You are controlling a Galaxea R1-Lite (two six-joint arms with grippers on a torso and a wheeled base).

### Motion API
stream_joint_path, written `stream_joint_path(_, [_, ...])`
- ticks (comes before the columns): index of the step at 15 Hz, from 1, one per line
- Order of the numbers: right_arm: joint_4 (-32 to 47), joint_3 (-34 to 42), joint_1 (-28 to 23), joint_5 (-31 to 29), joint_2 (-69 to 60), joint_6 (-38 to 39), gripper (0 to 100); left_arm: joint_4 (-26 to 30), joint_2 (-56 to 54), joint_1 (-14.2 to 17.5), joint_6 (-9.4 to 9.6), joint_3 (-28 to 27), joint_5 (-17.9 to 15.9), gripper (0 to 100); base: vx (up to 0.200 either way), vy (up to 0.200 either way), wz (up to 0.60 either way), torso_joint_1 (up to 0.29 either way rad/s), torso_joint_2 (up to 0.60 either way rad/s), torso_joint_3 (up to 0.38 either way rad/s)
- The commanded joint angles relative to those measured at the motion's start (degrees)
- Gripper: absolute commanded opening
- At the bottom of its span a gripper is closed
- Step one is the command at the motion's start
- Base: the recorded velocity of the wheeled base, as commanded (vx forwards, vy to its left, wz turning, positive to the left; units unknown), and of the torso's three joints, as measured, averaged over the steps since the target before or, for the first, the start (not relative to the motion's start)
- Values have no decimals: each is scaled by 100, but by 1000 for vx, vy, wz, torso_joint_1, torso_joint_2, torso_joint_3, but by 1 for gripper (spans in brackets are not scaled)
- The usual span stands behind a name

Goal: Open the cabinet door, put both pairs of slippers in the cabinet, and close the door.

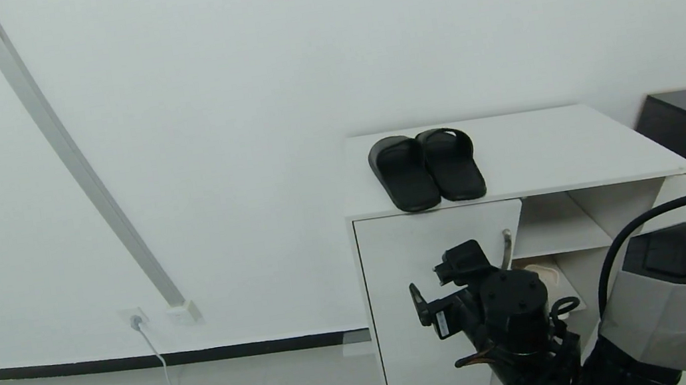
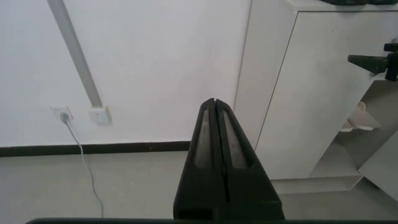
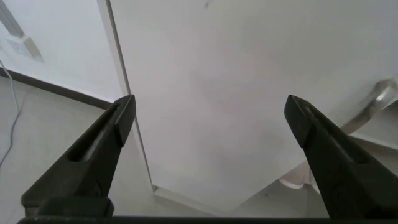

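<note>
The right tool (image 3: 210,106), nearest, gapes wide and empty before the cabinet (image 1: 545,150), facing its closed left door (image 1: 414,317); the right half stands open. The black slippers (image 1: 427,167) lie on top, so lifting them inside looks next. A pale slipper (image 1: 545,271) on the lower shelf is half hidden by the arm, below the handle (image 1: 507,248). The left tool (image 2: 214,109) is pressed shut, empty.

Two black slippers (image 1: 427,168), one white cabinet (image 1: 552,150), two wall sockets (image 1: 134,318), one cable (image 1: 172,384).
</note>
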Motion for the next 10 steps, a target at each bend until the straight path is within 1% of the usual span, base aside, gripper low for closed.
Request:
stream_joint_path(1, [-10,-5,5,-1,-2,-2,100,-1,7,1,-2,1,1,0,0,0,0,242,-569,-315])
stream_joint_path(5, [-80,-14,5,-1,-19,-2,100,-1,7,1,-2,1,1,0,0,0,0,266,-603,-336])
stream_joint_path(10, [-98,-14,-118,-1,-11,-2,100,-1,7,1,-2,1,1,0,0,0,0,195,-425,-232])
